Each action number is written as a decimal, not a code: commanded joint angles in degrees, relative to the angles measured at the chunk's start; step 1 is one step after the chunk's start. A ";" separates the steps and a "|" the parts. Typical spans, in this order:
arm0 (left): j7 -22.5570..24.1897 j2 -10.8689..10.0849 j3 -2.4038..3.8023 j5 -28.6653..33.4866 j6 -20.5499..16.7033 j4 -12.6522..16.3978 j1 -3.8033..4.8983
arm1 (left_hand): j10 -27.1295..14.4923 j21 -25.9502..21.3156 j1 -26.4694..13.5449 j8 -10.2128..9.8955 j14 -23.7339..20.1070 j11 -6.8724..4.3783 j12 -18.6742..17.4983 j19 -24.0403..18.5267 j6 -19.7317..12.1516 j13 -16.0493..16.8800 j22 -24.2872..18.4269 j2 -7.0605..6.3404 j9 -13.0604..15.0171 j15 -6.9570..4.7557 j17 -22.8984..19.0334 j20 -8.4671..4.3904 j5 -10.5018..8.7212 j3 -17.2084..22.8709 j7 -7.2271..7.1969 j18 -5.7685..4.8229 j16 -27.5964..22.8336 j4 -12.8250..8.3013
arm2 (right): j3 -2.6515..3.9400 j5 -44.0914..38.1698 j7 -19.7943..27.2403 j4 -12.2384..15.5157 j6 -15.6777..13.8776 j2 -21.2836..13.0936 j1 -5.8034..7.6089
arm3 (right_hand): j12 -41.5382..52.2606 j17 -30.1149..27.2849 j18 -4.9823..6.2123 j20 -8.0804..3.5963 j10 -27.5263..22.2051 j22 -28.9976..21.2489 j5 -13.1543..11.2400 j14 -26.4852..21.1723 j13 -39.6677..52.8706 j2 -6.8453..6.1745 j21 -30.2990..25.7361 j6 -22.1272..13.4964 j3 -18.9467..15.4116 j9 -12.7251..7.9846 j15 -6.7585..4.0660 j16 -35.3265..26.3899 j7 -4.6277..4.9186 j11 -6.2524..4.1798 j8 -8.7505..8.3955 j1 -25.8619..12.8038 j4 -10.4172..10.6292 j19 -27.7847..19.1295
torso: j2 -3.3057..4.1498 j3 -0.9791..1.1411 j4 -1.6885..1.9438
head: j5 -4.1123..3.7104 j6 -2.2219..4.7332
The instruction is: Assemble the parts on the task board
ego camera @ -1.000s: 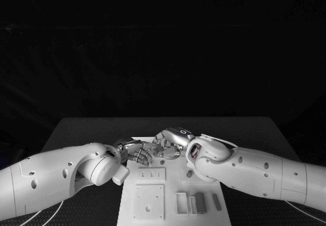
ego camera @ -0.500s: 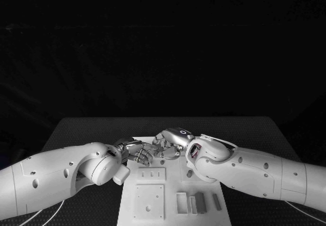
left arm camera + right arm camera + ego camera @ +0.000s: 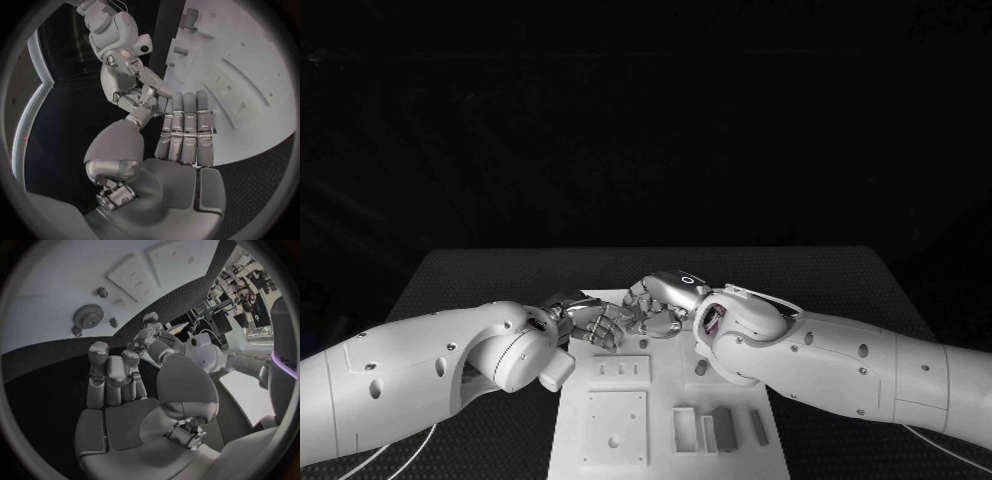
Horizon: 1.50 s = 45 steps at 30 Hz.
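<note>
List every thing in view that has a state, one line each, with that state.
left hand: fingers straight, side by side, closing on a small grey part that the right hand holds.
right hand: fingers curled and bunched, the small grey part in them, meeting the left hand at the board's far end.
task board: flat on the table.
gear: lying flat on the board.
grey blocks: on the board's near end, untouched.

I see both hands crowded together over the far end of the task board [image 3: 668,400]: the left hand [image 3: 593,322] and right hand [image 3: 664,297] nearly touch, leaving no passage between them. Both forearms flank the board's middle. The near end stays open from above, where upright blocks [image 3: 718,430] stand. A gear [image 3: 88,316] and small pegs [image 3: 102,291] obstruct the board surface near the right hand's fingers [image 3: 106,372]. The table [image 3: 488,270] beyond is open.
</note>
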 commanded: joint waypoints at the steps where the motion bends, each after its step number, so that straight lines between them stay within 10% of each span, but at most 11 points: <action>1: 0.18 0.12 0.03 -0.32 0.62 0.06 0.04 | 0.85 0.22 1.40 0.32 0.72 -0.21 -0.36 0.77 1.04 0.34 0.26 0.34 0.56 -0.23 -0.16 -0.19 -0.27 1.68 -0.25 -0.18 0.42 0.28 | 0.04 -0.04 0.07 -0.16 0.99 0.14 -0.01 | 0.06 -0.12 2.49 -0.35 0.21 0.81 0.21 0.13 -0.08 0.26 -0.02 1.70 0.00 0.11 -0.35 0.03 1.22 -0.21 0.17 -0.19 0.36 0.06 | -0.02 -0.03 0.05 | -0.04 -0.05; 7: 0.44 0.01 0.03 -0.36 0.07 -0.07 0.04 | 1.53 0.48 1.41 0.65 1.28 -0.44 -0.29 1.23 1.57 0.75 0.58 1.00 1.16 -0.44 -0.14 -0.37 -0.38 2.59 -0.47 -0.18 0.84 0.36 | 0.03 1.66 0.06 -0.53 1.56 0.18 -0.01 | -0.22 -1.23 2.49 -0.33 -0.19 0.70 0.21 -0.58 -0.21 -1.20 -0.44 -1.09 -0.17 -0.45 0.21 -0.63 1.98 0.46 -1.65 -0.95 0.62 -0.08 | -0.03 -0.01 0.03 | 0.02 -0.09; 14: 0.50 -0.19 0.03 -0.34 -0.19 -0.30 0.04 | 2.45 0.87 0.48 1.11 2.05 -0.85 -0.13 1.79 2.24 1.35 1.07 1.33 2.02 -0.82 -0.01 -0.73 -0.32 2.74 -0.84 -0.16 1.49 0.26 | 0.03 2.26 0.00 -0.58 1.09 -0.49 -0.01 | -1.18 -1.51 2.49 -0.59 -1.84 0.47 0.24 -1.51 -0.70 -5.57 -1.26 -11.45 0.01 -3.10 3.23 -1.15 5.34 3.66 -7.63 -0.52 0.50 -0.59 | -0.04 0.00 0.02 | 0.11 -0.01; 24: -0.52 -0.86 0.02 -2.81 1.61 -0.57 0.04 | 3.33 1.36 -0.17 1.40 2.75 -1.23 -0.04 2.46 2.80 2.01 1.65 1.42 2.88 -1.21 0.12 -1.13 -0.34 3.06 -1.15 -0.13 2.11 0.21 | 0.07 4.12 -0.48 0.12 -2.81 -4.29 0.01 | -0.86 -1.37 2.49 -0.50 -2.55 0.48 0.22 -1.93 -0.85 -5.88 -1.68 -12.90 1.03 -3.61 4.20 -1.03 6.27 4.60 -8.42 0.75 1.10 -0.66 | -0.02 0.05 -0.01 | 0.22 -0.16; 32: -7.89 -0.81 0.03 -16.23 7.49 -1.50 0.04 | 3.76 2.10 -0.51 1.66 3.04 -1.54 0.76 2.87 2.65 3.14 2.64 2.09 4.23 -1.63 0.63 -1.54 -0.53 3.01 -1.16 -0.20 3.58 0.07 | 3.60 7.64 -0.22 -1.61 -4.73 -5.87 0.34 | -0.58 -1.34 2.49 -0.50 -2.55 0.62 0.21 -1.91 -0.97 -5.09 -1.66 -12.40 1.18 -3.55 4.16 -0.92 6.21 4.55 -8.09 1.57 0.71 -0.54 | 0.00 0.16 -0.06 | 0.45 -0.38; 45: -16.67 1.27 -0.03 -30.08 15.02 -3.41 0.08 | 1.42 3.30 -1.01 2.80 1.12 -1.71 4.45 1.83 1.20 6.87 5.24 3.23 8.92 -1.81 1.55 -1.79 -0.38 3.00 -1.22 -0.25 7.46 0.03 | 5.51 14.34 0.26 -2.08 -4.58 -6.59 3.83 | -0.55 -1.37 2.49 -0.42 -2.83 0.70 0.21 -2.13 -1.15 -4.48 -1.84 -12.39 1.00 -3.60 4.19 -1.01 6.24 4.58 -8.04 1.73 0.38 -0.79 | -0.07 0.21 0.00 | 0.44 -0.77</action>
